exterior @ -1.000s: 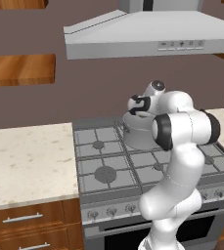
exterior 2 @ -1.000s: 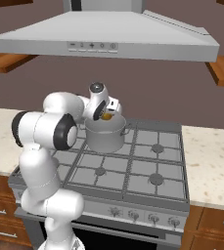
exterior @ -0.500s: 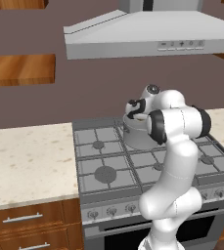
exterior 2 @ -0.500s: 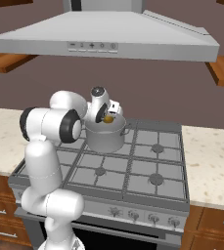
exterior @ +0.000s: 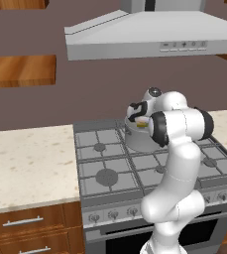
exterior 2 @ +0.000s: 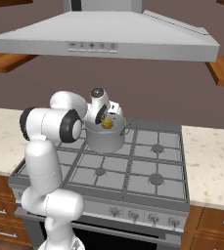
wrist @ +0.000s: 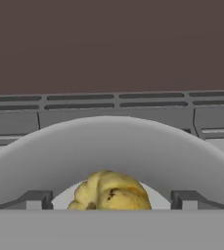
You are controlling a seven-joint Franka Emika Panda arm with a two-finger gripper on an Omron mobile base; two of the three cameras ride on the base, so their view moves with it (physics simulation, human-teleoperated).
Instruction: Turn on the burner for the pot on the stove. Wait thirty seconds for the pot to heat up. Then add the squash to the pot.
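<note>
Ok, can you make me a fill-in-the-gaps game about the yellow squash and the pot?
1. The squash is yellow and is dropping from the two open fingertips of the ____.
2. The tool is over the open top of the grey ____.
3. The pot stands on a ____ burner of the stove, not a front one.
4. Above the stove hangs a big grey ____.

Missing words: tool; pot; back; hood

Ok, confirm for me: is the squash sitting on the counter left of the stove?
No: the squash is dropping from the gripper's open fingers into the open pot on the stove.
</note>
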